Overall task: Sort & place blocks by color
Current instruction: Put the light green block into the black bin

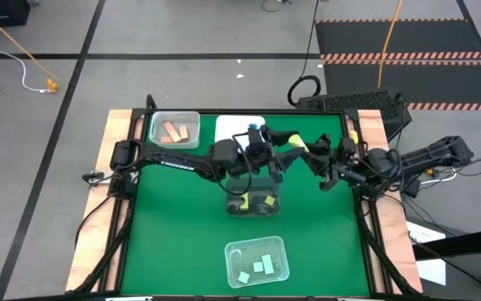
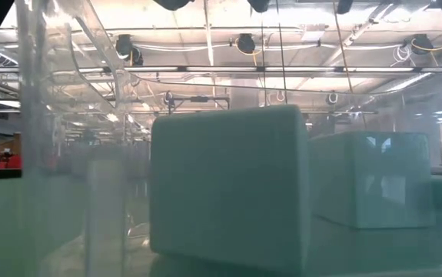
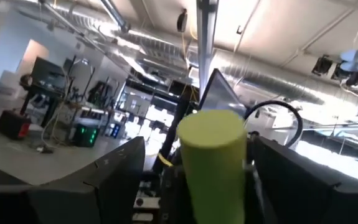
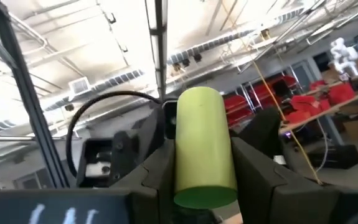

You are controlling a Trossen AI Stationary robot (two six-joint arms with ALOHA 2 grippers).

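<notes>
Bench (image 1: 181, 251): a green-topped surface carrying clear trays, with both dark arms reaching in over its middle.
Left arm (image 1: 173, 163): stretches from the left edge toward the centre, above the middle tray.
Right arm (image 1: 407, 159): comes in from the right edge, its wrist meeting the left arm's over the bench's far half.
Middle tray (image 1: 255, 203): clear, just below the arms, holding yellow blocks (image 1: 267, 201).
Near tray (image 1: 257, 260): clear, holding three mint green blocks (image 1: 258, 267); the low view looks through it at one of them close up.
Far-left tray (image 1: 175, 130): clear, holding three salmon blocks (image 1: 171, 131).
Yellow cylinder (image 1: 293, 140): raised between the two wrists, its long axis running from one end effector to the other.
Left end effector (image 3: 197, 180): fingers still wide open, closing around one end of the cylinder, flat end facing outward.
Right end effector (image 4: 205, 168): fingers clasp the opposite end.
</notes>
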